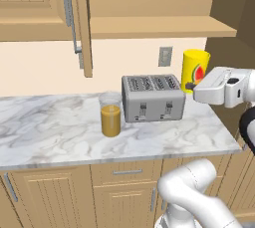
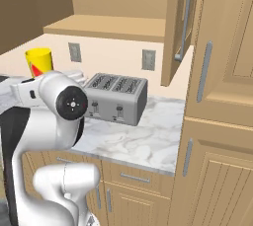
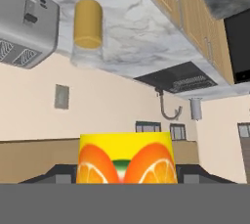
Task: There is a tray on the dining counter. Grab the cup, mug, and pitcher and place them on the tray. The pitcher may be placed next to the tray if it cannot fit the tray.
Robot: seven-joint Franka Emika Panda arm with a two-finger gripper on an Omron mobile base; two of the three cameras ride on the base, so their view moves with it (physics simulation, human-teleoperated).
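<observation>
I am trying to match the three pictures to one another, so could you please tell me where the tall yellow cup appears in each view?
Left base view: the cup is at upper right, beside the toaster's right end, with the hand at it.
Right base view: the cup is at far left, above the arm.
Hand view: the cup is at bottom centre, upside down.
Shared landmark: the toaster.

On the marble worktop, the pitcher stands at frame centre, just left of the toaster; the cup is at the toaster's upper right.
</observation>
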